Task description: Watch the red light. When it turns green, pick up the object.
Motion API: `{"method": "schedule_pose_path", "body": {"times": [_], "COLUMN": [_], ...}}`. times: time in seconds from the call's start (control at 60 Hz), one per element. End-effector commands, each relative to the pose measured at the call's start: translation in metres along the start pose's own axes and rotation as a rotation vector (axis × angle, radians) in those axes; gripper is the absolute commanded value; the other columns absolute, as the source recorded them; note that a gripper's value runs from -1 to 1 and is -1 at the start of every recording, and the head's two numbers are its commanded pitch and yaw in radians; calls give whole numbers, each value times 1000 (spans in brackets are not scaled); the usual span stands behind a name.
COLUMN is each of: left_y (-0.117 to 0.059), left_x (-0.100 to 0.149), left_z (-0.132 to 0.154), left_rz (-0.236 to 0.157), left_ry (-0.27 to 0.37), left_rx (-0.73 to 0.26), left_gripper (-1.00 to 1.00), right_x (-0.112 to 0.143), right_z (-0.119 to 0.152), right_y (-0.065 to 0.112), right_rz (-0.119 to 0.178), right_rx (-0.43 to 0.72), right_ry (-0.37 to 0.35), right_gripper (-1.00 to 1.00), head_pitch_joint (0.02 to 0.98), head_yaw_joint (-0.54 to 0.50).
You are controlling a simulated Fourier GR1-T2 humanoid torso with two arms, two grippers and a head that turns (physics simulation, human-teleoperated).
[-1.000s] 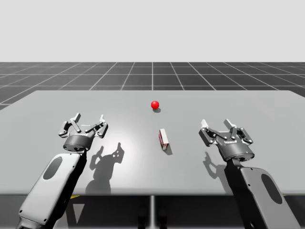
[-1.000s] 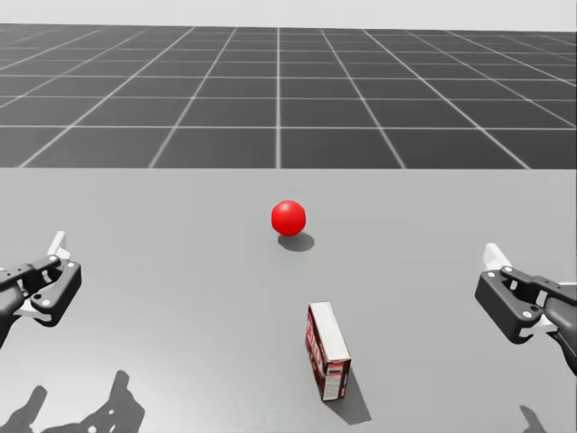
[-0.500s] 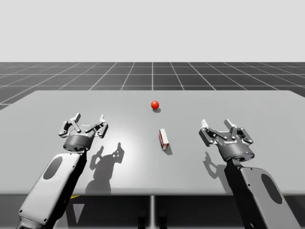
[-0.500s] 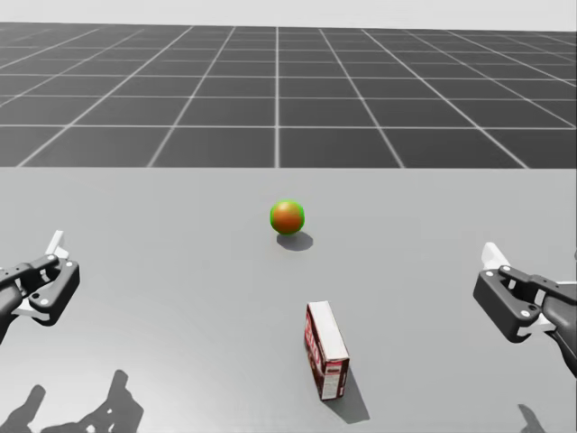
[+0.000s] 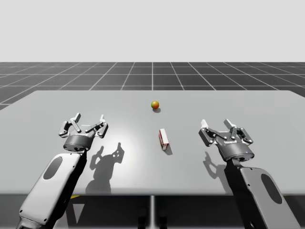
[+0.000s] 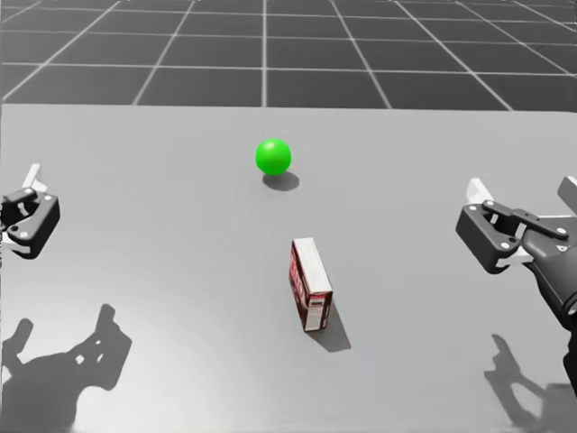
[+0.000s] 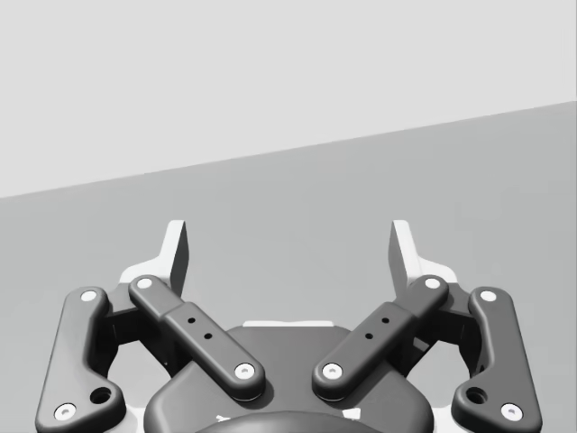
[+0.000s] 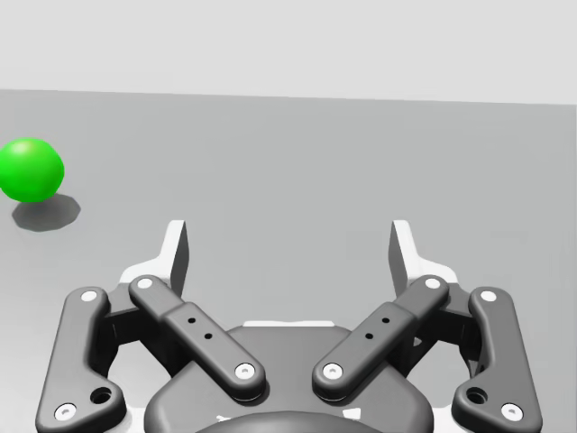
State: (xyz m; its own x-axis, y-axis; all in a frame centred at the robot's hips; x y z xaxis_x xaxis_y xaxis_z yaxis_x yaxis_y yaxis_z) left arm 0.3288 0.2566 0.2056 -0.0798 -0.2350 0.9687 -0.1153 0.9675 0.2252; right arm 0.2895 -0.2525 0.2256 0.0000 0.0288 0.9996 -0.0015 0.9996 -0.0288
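The light ball [image 6: 273, 155] glows green at the table's far middle; the high view shows the ball [image 5: 155, 104] orange-green. A small red and white box [image 6: 309, 284] stands on a long edge nearer me, in the middle of the table [image 5: 163, 139]. My left gripper [image 5: 88, 119] hovers open over the table's left side, well apart from the box. My right gripper [image 5: 217, 125] is open at the right, likewise apart. Nothing lies between the fingers of the left gripper [image 7: 288, 244] or the right gripper [image 8: 288, 244]. The ball [image 8: 31, 169] sits ahead and to the side.
The grey table [image 5: 248, 102] carries nothing else. Beyond its far edge lies a dark gridded floor [image 5: 152, 74]. Both grippers [image 6: 22, 216] [image 6: 523, 194] cast shadows on the tabletop near the front edge.
The light ball has gone from red through orange to green. My head has turned downward, so the head view has shifted. Neither arm nor the box has moved.
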Motion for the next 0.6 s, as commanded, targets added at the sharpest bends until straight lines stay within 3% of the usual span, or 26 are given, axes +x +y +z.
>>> {"method": "schedule_pose_path", "body": {"times": [0.017,0.267,0.333,0.383,0.45,0.533,0.567,0.6], "left_y": [0,0,0,0,0,0,0,1], "left_x": [0,0,0,0,0,0,0,-1], "left_z": [0,0,-1,-1,-1,-1,-1,-1], "left_rz": [0,-1,0,1,2,2,3,4], "left_ry": [0,0,1,3,5,8,8,9], "left_rx": [-1,-1,0,2,3,3,3,3], "left_gripper": [-1000,-1000,-1000,-1000,-1000,-1000,-1000,-1000], "right_x": [0,1,4,5,7,11,13,14], "right_z": [0,2,5,7,14,24,30,37], "right_y": [0,5,11,16,22,28,31,37], "right_rz": [0,-6,-53,-38,-85,-75,-90,-132], "right_rx": [1,22,69,98,137,163,187,183], "right_ry": [1,10,26,15,33,17,25,40], "right_gripper": [-1000,-1000,-1000,-1000,-1000,-1000,-1000,-1000], "head_pitch_joint": [740,796,796,794,794,797,798,799], "head_yaw_joint": [-76,-83,-80,-76,-73,-76,-80,-84]}}
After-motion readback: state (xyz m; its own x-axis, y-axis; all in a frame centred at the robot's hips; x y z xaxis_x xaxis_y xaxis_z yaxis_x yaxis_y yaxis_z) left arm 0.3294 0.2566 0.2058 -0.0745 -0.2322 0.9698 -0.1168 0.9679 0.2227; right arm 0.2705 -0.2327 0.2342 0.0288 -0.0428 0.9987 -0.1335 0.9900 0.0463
